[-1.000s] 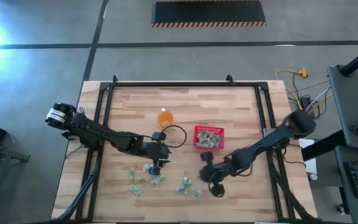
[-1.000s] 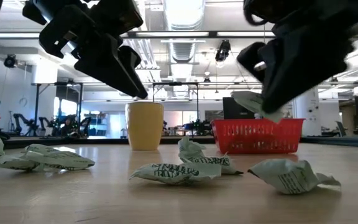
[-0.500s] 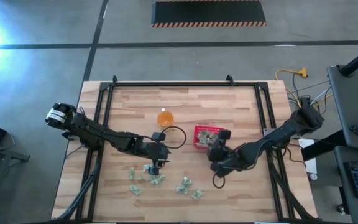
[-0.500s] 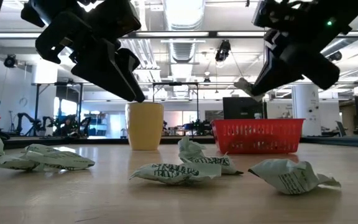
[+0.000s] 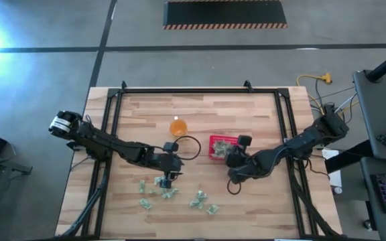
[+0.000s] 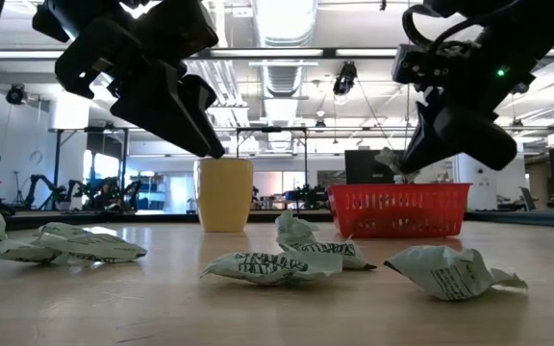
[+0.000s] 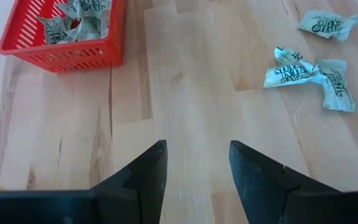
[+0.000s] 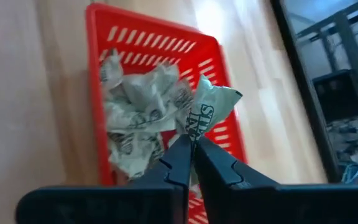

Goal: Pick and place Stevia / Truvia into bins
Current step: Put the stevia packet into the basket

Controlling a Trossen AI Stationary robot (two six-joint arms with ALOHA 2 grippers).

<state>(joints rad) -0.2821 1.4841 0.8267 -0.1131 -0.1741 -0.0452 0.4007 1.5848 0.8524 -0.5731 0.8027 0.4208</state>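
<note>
Left gripper (image 5: 168, 175) hangs released and empty above the loose packets (image 5: 168, 194) on the table (image 5: 246, 114). Right gripper (image 8: 191, 149) is pinched on one packet (image 8: 207, 111), poised over the basket (image 8: 104, 18). Basket lies directly under that packet, so release looks like a straight drop; right arm is nearer.

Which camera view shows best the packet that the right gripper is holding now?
The right wrist view: the right gripper pinches the crumpled packet above the red basket, its print visible. The low view shows only a pale scrap at the fingertips. The high view hides it under the arm; the left wrist view lacks it.
</note>
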